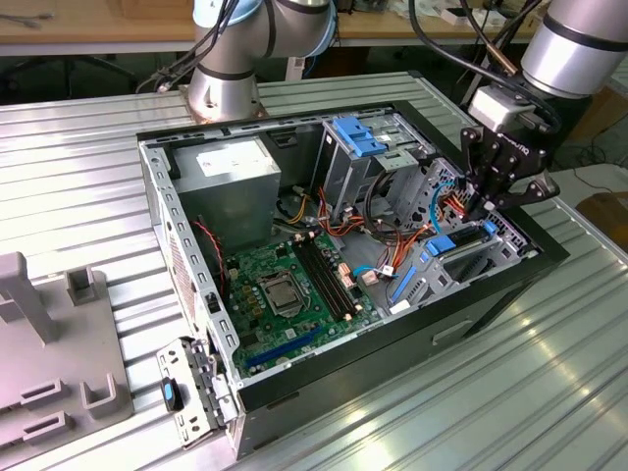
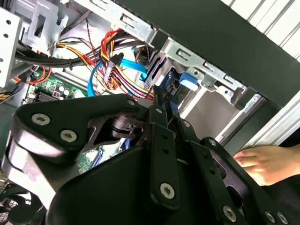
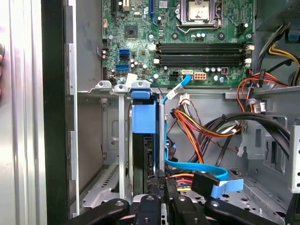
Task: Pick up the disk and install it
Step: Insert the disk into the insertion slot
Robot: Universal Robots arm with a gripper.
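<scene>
Grey metal disk [image 3: 143, 122] in blue plastic carrier is sitting upright along the edge of the black computer case [image 1: 392, 373]. Black gripper [image 1: 481, 206] is at it, clamped on something, can't tell what. Probably stiff, hefty, fragile: grab the rails.

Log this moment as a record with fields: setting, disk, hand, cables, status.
setting: open computer case lying on a ribbed metal table
disk: stands on edge in a metal drive bay next to the case wall, blue carrier end toward the motherboard
hand: hangs over the disk's other end, among the cables; clamped on something, unclear what
cables: flat blue cable and coloured wires beside the bay
status: disk sits in the bay; full seating cannot be judged
</scene>
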